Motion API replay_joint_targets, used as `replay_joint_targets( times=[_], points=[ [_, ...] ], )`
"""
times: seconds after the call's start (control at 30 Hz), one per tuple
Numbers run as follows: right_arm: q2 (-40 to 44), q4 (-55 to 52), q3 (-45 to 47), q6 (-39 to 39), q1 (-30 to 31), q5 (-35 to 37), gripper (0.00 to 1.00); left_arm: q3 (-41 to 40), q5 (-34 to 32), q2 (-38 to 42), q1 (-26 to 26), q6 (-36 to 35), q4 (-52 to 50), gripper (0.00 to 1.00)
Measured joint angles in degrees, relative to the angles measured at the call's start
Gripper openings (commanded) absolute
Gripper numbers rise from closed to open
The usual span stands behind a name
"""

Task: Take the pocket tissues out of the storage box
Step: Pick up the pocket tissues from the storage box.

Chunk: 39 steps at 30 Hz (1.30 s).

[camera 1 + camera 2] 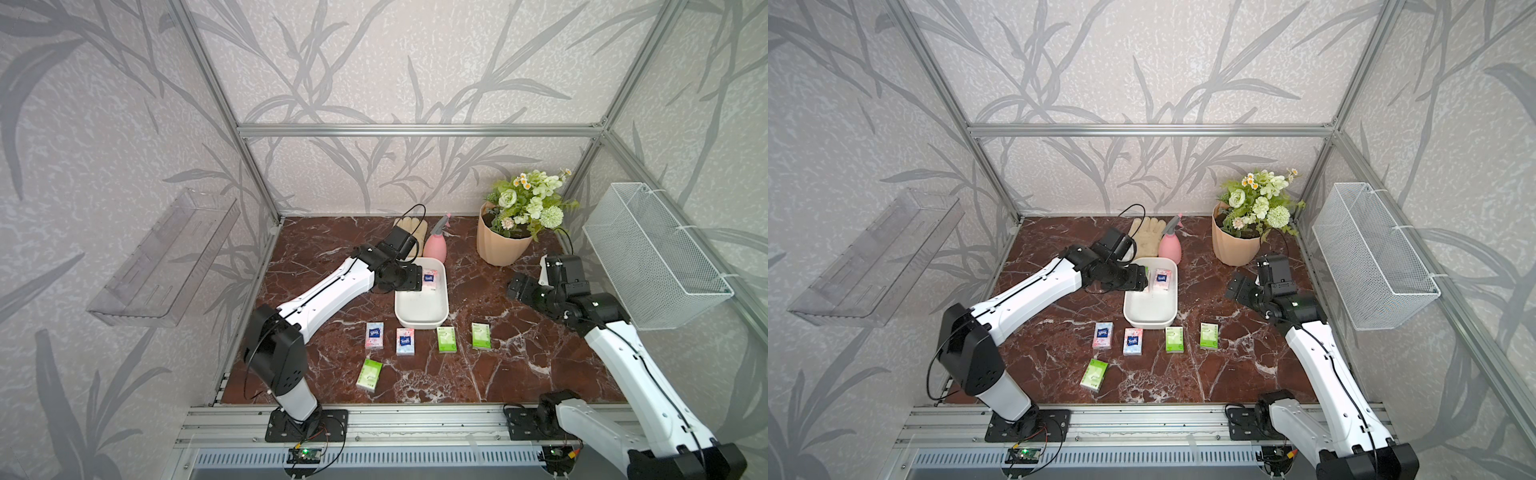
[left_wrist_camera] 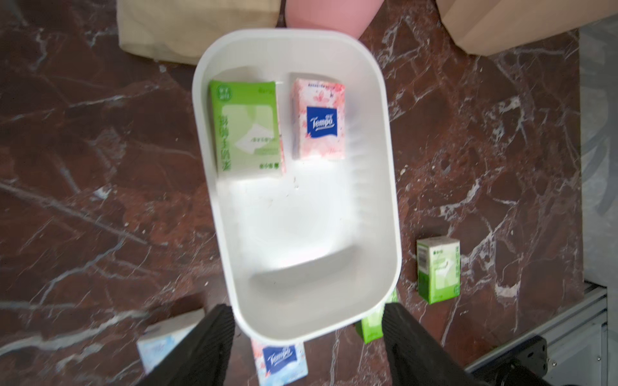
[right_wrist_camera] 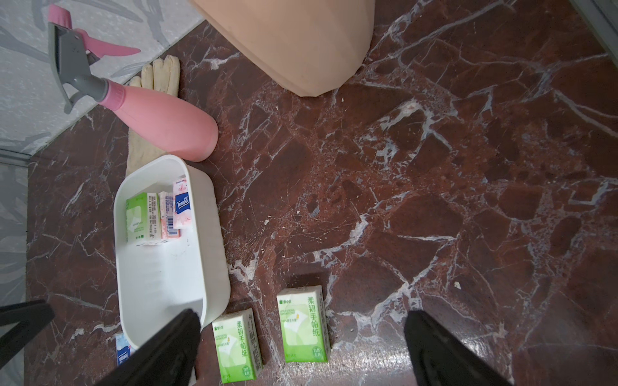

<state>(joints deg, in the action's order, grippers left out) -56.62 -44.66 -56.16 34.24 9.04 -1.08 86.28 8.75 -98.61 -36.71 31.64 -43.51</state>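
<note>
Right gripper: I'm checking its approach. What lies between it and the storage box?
Only bare marble tabletop separates the right gripper from the storage box, shown in both top views.

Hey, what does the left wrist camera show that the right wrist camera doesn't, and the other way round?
Only the left wrist view: both fingers of the left gripper, open over the storage box, and a blue-labelled packet on the table, label whole. Only the right wrist view: the right gripper, open, the spray bottle's grey trigger, and a barcode on a third packet in the box. Both: the box holding a green packet and a pink packet, plus two green packets on the table.
</note>
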Motion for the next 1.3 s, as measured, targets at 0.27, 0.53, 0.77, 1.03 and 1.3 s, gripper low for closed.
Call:
replay_joint_targets(
  times=[0.27,0.53,0.77,1.03,1.3],
  points=[
    [1.90,-0.59,0.15,0.44,0.00,0.72,0.99,8.04,-4.28,-9.99,-2.19,-1.38,1.16,0.65],
    [2.56,-0.66,0.94,0.42,0.00,1.20,0.99,8.52,-9.38,-16.11,-4.07,-4.96,5.99,0.63],
    [2.56,-0.98,0.94,0.39,0.00,1.70,0.99,11.50,-11.98,-22.93,-4.87,-6.86,8.66,0.63],
    [2.73,-1.95,0.94,0.37,0.00,2.16,0.99,15.56,-13.40,-27.85,-4.87,-8.13,8.44,0.64],
    [2.82,-1.99,0.94,0.15,0.00,2.56,0.99,18.05,-15.23,-30.27,-4.85,-8.61,7.54,0.67]
  ],
)
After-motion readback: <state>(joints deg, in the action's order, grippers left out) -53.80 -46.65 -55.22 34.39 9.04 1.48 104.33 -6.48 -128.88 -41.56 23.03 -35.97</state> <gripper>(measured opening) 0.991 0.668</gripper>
